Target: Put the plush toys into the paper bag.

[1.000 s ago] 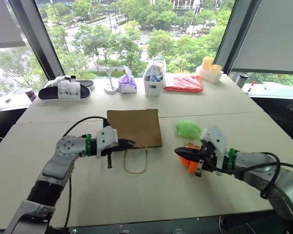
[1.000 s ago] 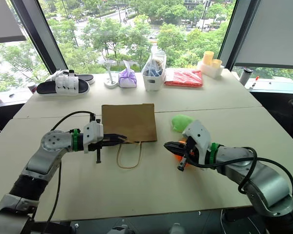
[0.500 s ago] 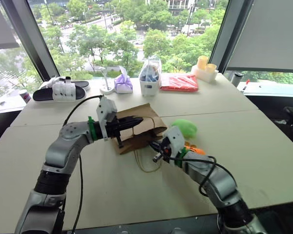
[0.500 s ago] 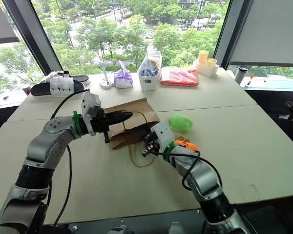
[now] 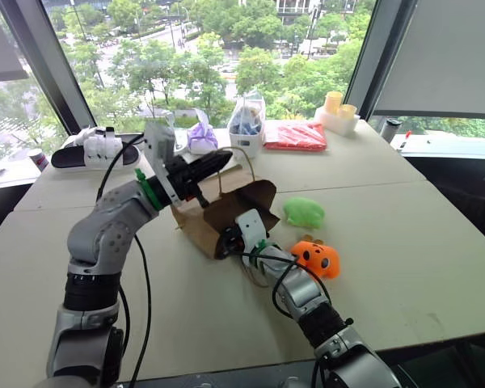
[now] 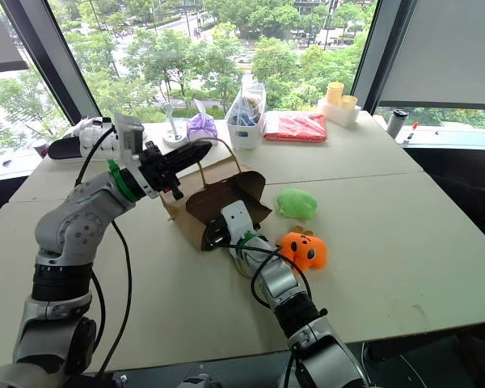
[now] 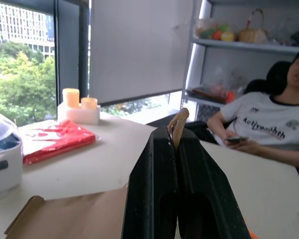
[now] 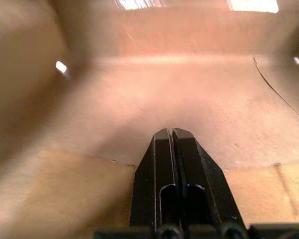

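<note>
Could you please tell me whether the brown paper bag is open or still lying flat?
Open: the left end effector lifts the brown kraft paper bag by its twisted tan handle, and the right end effector is inside its mouth.

far edge of my table (image 5: 404, 186): black-and-white sandals (image 5: 97, 148) | purple cloth bundle (image 5: 200, 137) | clear bag with blue contents in a white tub (image 5: 246, 123) | flat red packet (image 5: 297, 137) | yellow cups (image 5: 338, 103) (on a white block) | beyond my wrist, seated person in white shirt (image 7: 269, 124), shelf with basket (image 7: 254, 34)
</note>
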Available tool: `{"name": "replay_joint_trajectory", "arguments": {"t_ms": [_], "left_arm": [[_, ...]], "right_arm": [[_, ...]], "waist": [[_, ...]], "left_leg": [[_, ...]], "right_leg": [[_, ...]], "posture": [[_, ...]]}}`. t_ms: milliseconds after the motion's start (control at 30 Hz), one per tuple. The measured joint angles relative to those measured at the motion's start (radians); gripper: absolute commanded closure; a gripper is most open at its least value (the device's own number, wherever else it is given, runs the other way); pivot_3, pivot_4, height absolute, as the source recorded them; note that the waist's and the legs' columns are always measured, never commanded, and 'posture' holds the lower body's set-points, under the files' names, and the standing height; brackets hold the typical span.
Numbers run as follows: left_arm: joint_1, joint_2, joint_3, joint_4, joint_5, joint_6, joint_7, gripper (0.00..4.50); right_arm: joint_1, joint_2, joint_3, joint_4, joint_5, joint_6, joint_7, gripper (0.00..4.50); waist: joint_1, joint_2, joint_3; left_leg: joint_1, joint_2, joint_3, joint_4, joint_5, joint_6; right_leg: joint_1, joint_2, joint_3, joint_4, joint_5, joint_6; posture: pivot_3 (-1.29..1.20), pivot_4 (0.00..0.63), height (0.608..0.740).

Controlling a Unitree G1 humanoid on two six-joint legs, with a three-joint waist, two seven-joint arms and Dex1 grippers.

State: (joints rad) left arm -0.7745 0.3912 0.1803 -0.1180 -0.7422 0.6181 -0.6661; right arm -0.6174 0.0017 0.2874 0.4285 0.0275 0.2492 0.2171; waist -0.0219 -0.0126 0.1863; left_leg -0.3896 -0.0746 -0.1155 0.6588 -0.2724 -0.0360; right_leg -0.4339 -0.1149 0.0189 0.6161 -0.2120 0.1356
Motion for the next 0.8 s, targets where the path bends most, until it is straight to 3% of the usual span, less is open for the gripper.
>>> {"name": "replay_joint_trajectory", "arguments": {"t_ms": [200,467,667,800], "left_arm": [[-0.121,-0.010,0.053,0.035,-0.054,0.013,0.097,4.47],[-0.221,0.006,0.077,0.105,-0.063,0.001,0.112,4.47],[-0.042,0.018,0.010,-0.006,-0.069,0.028,0.041,4.47],[0.076,0.018,-0.047,-0.064,-0.065,0.044,0.018,4.47]], "right_arm": [[0.003,-0.001,-0.004,-0.006,-0.019,-0.008,0.033,4.50],[0.049,-0.012,-0.027,-0.085,-0.025,0.032,0.053,4.50],[0.079,-0.036,-0.049,-0.172,-0.023,0.106,0.059,4.50],[0.101,-0.077,-0.089,-0.345,-0.011,0.208,0.070,4.50]], "waist": [[-0.001,0.000,0.000],[-0.002,0.000,0.000],[-0.013,0.000,0.000],[-0.016,0.000,0.000]], "left_leg": [[0.000,0.000,0.000,0.000,0.000,0.000],[0.000,0.000,0.000,-0.001,0.000,-0.001],[0.000,0.000,0.000,-0.002,0.000,-0.001],[-0.001,0.000,0.000,-0.002,0.001,-0.001]], "right_leg": [[0.000,0.000,0.000,0.000,0.000,0.000],[0.000,0.001,0.000,0.000,0.000,0.000],[-0.001,0.000,0.001,0.001,0.000,0.000],[-0.003,0.001,0.001,0.001,0.000,0.000]], "posture": [[0.00,0.150,0.740],[0.00,0.150,0.740],[0.00,0.150,0.740],[0.00,0.150,0.740]]}}
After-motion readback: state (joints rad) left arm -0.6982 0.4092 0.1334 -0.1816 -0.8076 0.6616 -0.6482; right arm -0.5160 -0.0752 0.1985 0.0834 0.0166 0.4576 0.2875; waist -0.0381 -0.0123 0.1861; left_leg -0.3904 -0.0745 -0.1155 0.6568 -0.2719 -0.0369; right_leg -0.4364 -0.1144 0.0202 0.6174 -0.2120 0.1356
